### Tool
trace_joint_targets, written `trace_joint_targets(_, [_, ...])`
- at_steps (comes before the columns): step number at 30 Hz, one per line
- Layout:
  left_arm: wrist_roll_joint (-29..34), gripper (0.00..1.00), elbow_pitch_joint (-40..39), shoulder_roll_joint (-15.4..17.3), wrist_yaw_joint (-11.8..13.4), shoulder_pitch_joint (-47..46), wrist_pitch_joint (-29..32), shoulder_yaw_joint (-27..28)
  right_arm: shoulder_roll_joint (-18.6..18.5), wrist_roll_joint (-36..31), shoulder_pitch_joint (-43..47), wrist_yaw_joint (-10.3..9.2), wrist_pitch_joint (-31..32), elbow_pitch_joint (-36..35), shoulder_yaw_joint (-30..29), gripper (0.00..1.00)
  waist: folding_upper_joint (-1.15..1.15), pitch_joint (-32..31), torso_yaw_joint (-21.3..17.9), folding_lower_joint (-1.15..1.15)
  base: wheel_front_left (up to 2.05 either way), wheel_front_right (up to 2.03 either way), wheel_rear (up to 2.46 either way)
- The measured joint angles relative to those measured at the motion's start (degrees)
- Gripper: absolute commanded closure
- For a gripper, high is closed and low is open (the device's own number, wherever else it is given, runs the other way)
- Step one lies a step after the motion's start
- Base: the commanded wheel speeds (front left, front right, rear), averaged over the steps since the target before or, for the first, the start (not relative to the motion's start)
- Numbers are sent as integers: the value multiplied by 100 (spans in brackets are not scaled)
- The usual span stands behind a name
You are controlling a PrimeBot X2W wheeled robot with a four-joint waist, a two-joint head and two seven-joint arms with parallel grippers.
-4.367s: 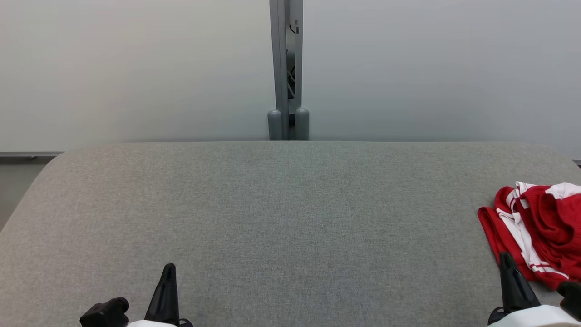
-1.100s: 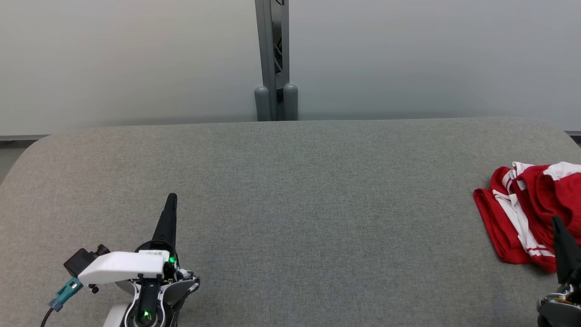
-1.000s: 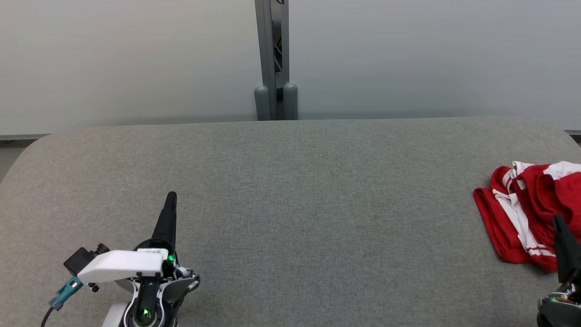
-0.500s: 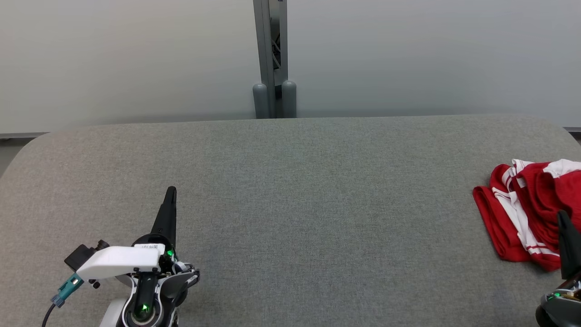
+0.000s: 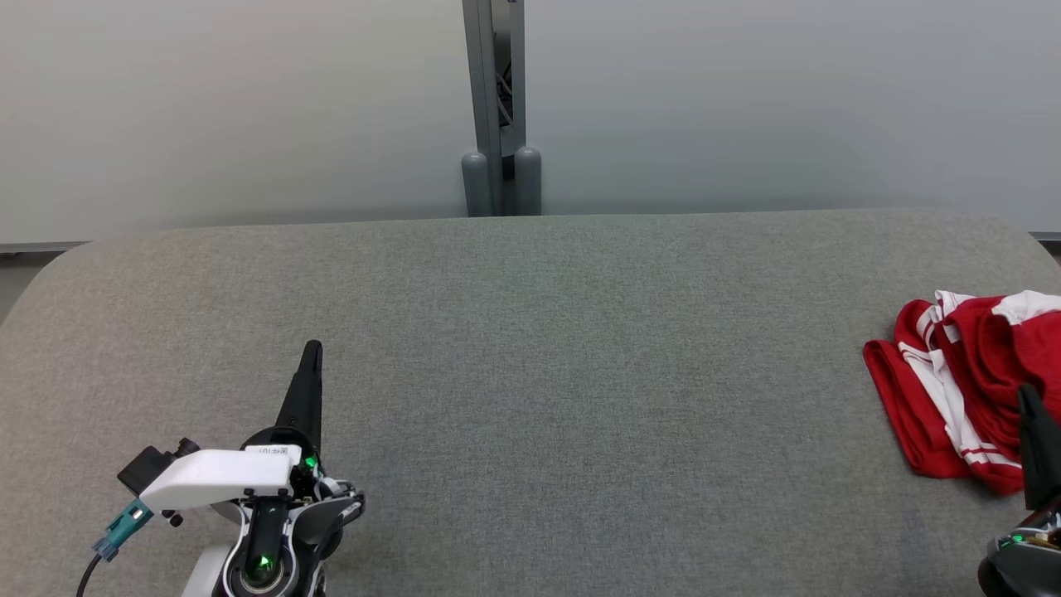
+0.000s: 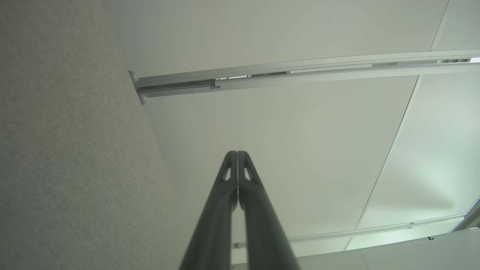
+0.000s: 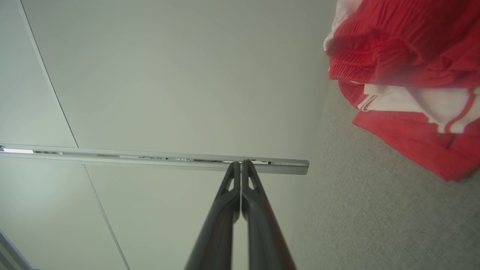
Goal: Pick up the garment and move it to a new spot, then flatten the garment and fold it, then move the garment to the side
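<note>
Garment, a red-and-white bundle, lies at the far right of the grey surface. It is rumpled in layers rather than spread flat, and it runs off the head view's right edge.

At the left, the left gripper has its fingers pressed together on nothing. It reaches much further out over the surface than it did a few seconds ago, and it has held steady for the last half second. The head camera has tipped meanwhile, so the post and the far edge sit differently in view, but the garment has kept its place on the surface.

At the right, the right gripper is also pressed together and empty. It has shifted rightward to the garment's near side. Its wrist view shows the cloth off to one side of the fingers, apart from them.

Both arms are out and stopped, and the bundle has not moved. This fits either a heap waiting to be lifted or a rough fold already set aside.

As for room, the surface's rounded left corner lies well clear of the left gripper. The broad middle stretch between the left gripper and the garment is bare, enough to spread cloth. The far edge runs straight before the wall. On the right the surface's edge is cut off by the view, so the margin beyond the garment cannot be told.
</note>
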Motion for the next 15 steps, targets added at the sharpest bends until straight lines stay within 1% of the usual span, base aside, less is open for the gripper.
trace_joint_targets(15, [0, 100, 0, 0, 0, 0, 0, 0, 0, 0, 0, 0, 0, 0, 2, 100, 0, 0, 0, 0, 0, 0, 0])
